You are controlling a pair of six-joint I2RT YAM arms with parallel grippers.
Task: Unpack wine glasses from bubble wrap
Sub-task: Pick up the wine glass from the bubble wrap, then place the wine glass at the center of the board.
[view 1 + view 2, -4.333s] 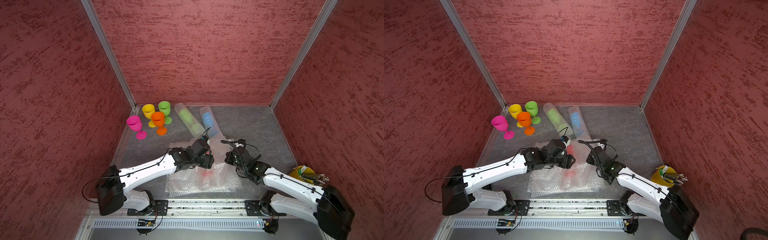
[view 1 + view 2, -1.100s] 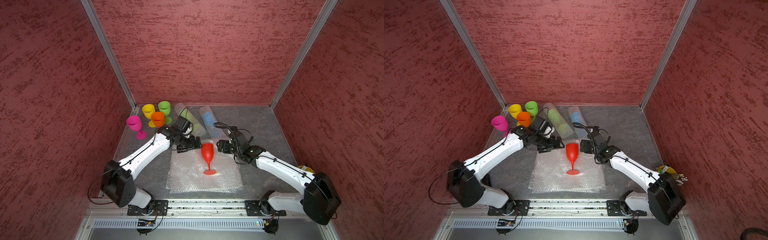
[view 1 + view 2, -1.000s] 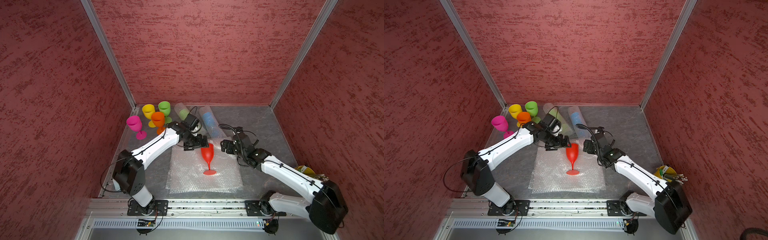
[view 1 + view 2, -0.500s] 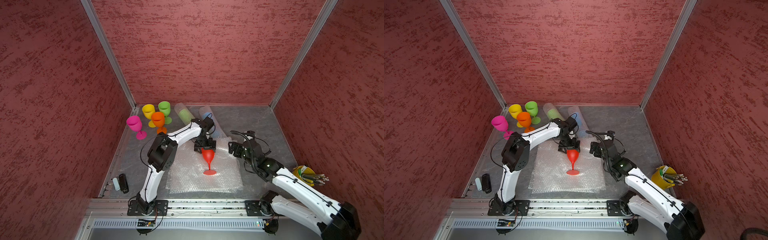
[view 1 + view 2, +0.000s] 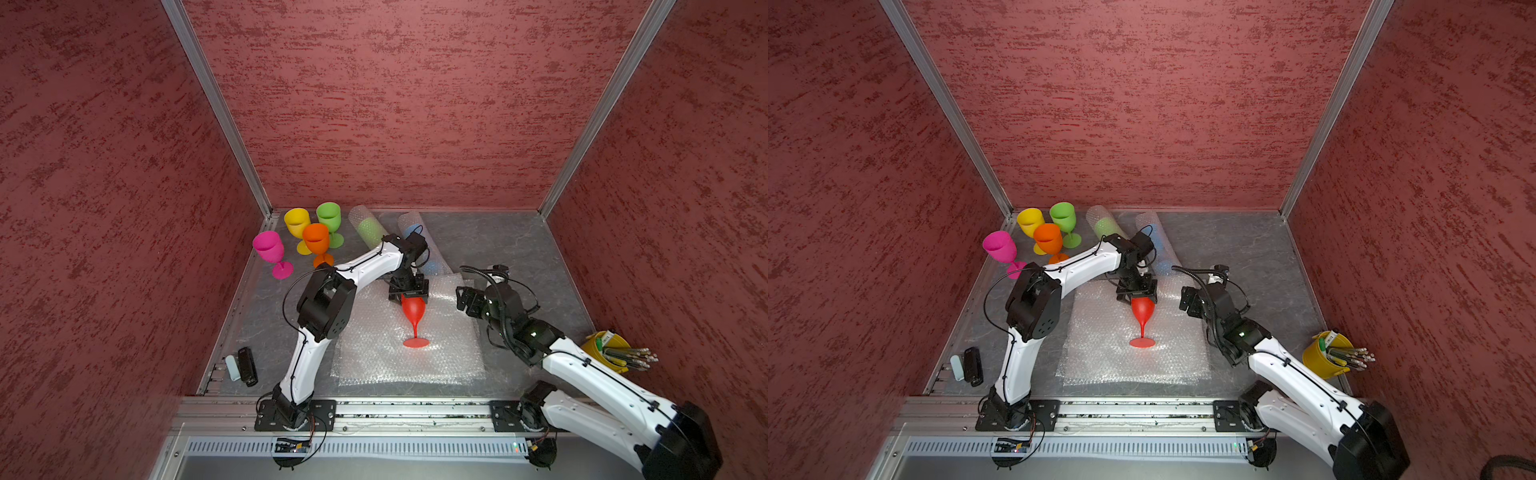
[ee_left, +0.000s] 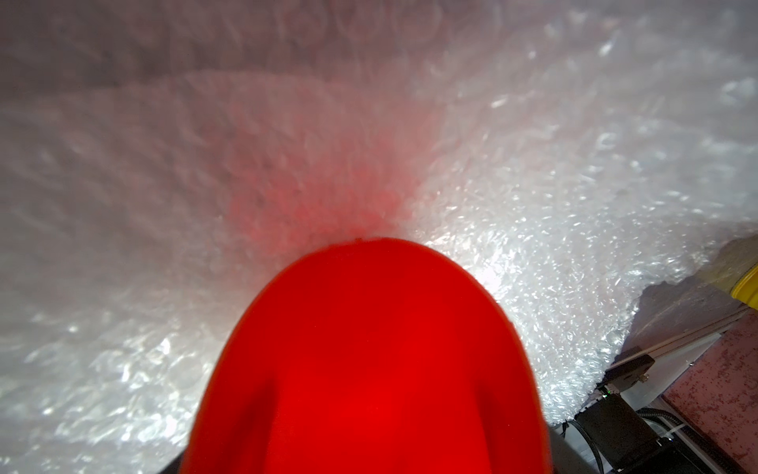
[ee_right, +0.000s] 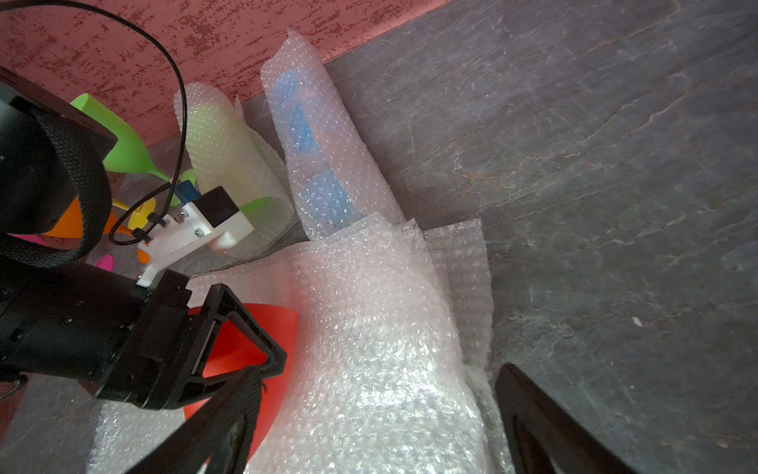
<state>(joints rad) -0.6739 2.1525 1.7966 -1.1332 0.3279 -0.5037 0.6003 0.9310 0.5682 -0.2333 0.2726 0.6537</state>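
Table [image 5: 511, 249]: bare grey stretch at far right, open room. Flat bubble wrap sheet [image 5: 374, 357] lies centre, near the front edge. Two wrapped rolls, green [image 5: 368, 230] and blue [image 5: 415, 232], by the back wall. Red glass [image 5: 413, 309] lying on the sheet's far half. Left gripper [image 5: 409, 293] straddles its bowl; whether it grips, cannot tell. Right gripper [image 5: 463, 299] spread, empty, at the sheet's right edge.

My left hand [image 5: 409, 296] and right hand [image 5: 467, 301] are black, on white arms [image 5: 365, 266]. The red goblet [image 5: 413, 309] is plain and bright. The flat bubble wrap [image 5: 374, 357] is whitish-clear, dotted all over with tiny bubbles. The pink goblet [image 5: 268, 247], yellow goblet [image 5: 297, 220], orange goblet [image 5: 316, 239] and green goblet [image 5: 329, 214] are each one solid colour. The green roll [image 5: 368, 228] and blue roll [image 7: 305, 135] show their colours through dotted wrap. The desk [image 5: 498, 249] is grey with pale veins, the walls [image 5: 395, 104] mottled dark red, the bucket [image 5: 598, 345] yellow.
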